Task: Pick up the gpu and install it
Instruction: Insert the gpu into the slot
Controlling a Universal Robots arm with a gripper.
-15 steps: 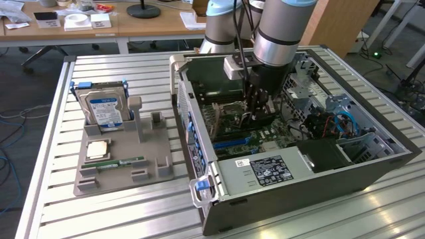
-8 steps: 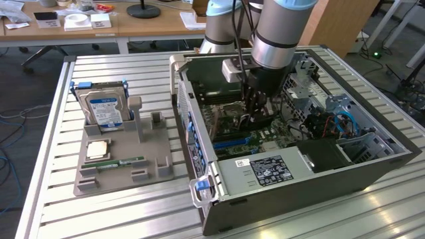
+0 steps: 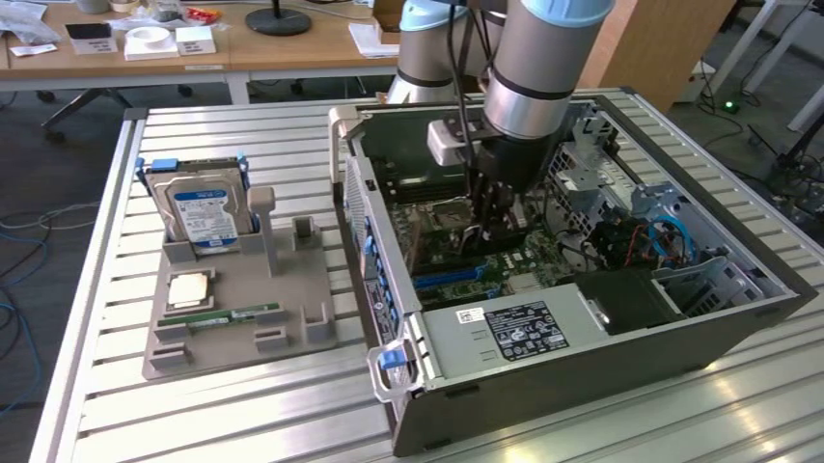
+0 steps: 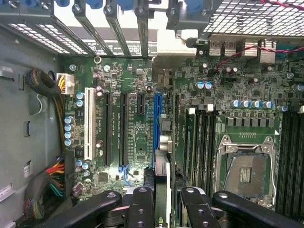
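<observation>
1. The arm [image 3: 541,48] is reaching straight down into the open computer case [image 3: 605,357], which is lying on its side on the slatted metal table [image 3: 258,415].
2. The gripper [image 3: 496,217] is hanging low inside the case, just over the motherboard [image 4: 133,142].
3. In the wrist view the gripper [image 4: 164,202] is pinching the gpu [image 4: 161,171] at a narrow opening, with 1 finger pressing on each flat side.
4. The gpu is showing edge-on as a thin upright card between the 2 fingers [image 4: 141,206].
5. The card is running in line with the long blue slot [image 4: 157,118] and is sitting directly over that slot's near end. Whether its lower edge is touching the slot cannot be told.
6. A white slot [image 4: 88,123] is lying well to one side of the blue one, with 3 black slots between them.
7. The empty processor socket [image 4: 247,166] is sitting on the other side of the card.
8. Outside the case, towards the exterior view's left, a grey fixture [image 3: 232,328] is holding a hard drive [image 3: 204,207] upright and a green memory stick [image 3: 238,314] lying flat.
</observation>
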